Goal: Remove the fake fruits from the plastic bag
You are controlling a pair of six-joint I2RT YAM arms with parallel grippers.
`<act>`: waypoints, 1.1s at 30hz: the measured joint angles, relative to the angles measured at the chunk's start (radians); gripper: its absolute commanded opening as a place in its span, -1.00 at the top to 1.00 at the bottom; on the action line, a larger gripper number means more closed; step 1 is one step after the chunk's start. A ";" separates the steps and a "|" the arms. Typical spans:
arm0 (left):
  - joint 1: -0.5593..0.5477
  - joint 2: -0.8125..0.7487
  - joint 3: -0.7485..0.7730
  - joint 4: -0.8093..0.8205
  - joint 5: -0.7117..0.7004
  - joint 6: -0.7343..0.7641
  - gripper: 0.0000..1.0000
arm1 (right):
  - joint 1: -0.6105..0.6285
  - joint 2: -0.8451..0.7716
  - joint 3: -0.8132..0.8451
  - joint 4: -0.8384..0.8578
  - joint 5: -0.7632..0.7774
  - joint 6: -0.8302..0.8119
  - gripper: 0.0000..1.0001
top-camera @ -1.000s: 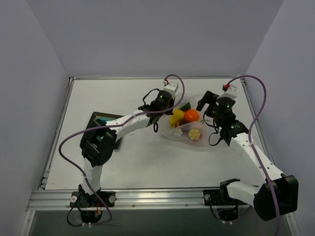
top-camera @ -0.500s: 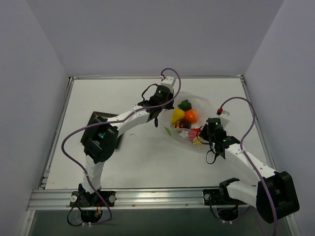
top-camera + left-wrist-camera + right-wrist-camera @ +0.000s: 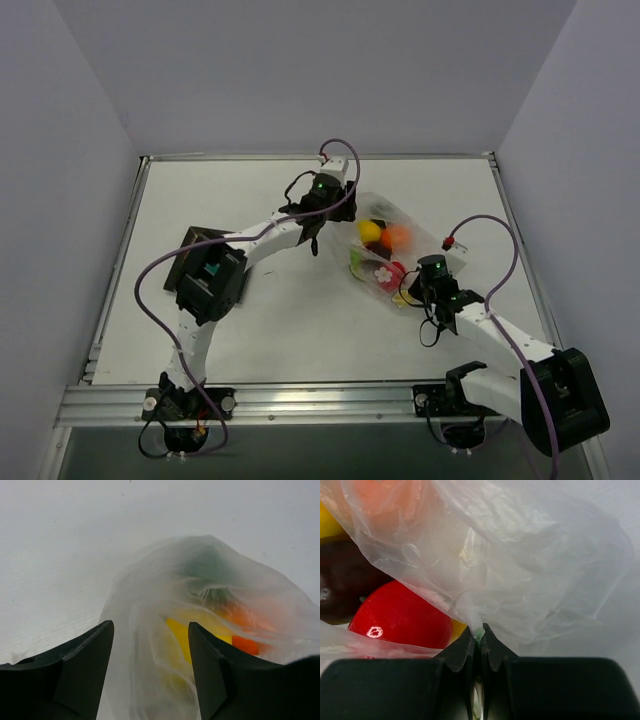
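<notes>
The plastic bag (image 3: 420,240) lies crumpled at centre right of the table, with the fake fruits inside it. In the top view I make out a yellow fruit (image 3: 370,230), an orange one (image 3: 398,236) and a red ball (image 3: 385,272). My left gripper (image 3: 348,206) is at the bag's left end. Its jaws stand open (image 3: 150,630) with loose bag film (image 3: 210,580) between them, and the yellow fruit (image 3: 200,630) shows through the film. My right gripper (image 3: 408,288) is at the bag's near edge, shut (image 3: 480,630) on a pinch of film. The red ball (image 3: 400,615) and a dark ball (image 3: 345,580) lie just left of it.
A dark square tray (image 3: 190,245) sits at the left, partly under my left arm. Grey walls close in the table on three sides. Purple cables loop over both arms.
My left gripper opened and let go of the bag. My right arm came down toward the near side and shut on the bag's near edge. The bag shifted slightly.
</notes>
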 measured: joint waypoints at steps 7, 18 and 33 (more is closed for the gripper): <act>-0.050 -0.393 -0.316 -0.016 -0.049 0.014 -0.42 | 0.001 -0.039 -0.031 0.046 -0.019 -0.022 1.00; -0.359 -0.488 -0.251 -0.022 -0.128 0.076 0.81 | 0.007 -0.090 -0.063 0.069 -0.029 -0.034 1.00; -0.339 -0.094 -0.153 -0.140 -0.112 0.082 0.74 | 0.014 -0.105 -0.073 0.085 -0.042 -0.048 1.00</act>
